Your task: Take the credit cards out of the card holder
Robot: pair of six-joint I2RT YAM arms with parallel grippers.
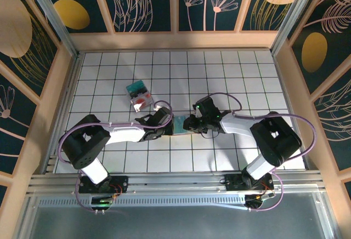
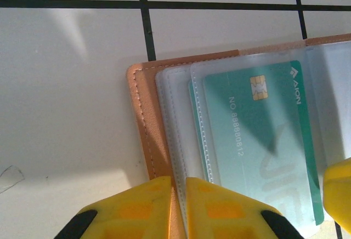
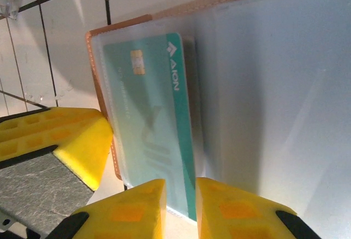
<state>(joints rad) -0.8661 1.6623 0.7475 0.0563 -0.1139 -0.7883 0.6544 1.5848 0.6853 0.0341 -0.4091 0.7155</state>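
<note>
Tiled table (image 1: 109, 74) — arms (image 1: 127, 134) converge at card holder (image 1: 180, 125).

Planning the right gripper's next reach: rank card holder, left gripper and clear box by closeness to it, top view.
1. card holder, touching the right gripper.
2. left gripper, just beyond the holder.
3. clear box, far upper left.

card holder (image 2: 143, 124) cover: salmon-tan, leather-like, matt, stitched seam along edge. inner sleeves (image 2: 176, 113): clear soft plastic, cloudy, slight sheen. card (image 2: 258, 140): teal plastic, smooth. chip (image 2: 259, 88): gold metal, shiny. left tool (image 2: 179, 187), right tool (image 3: 180, 195): yellow hard plastic, matt. desk (image 2: 66, 85): white, smooth, faintly glossy, black grid lines.
</note>
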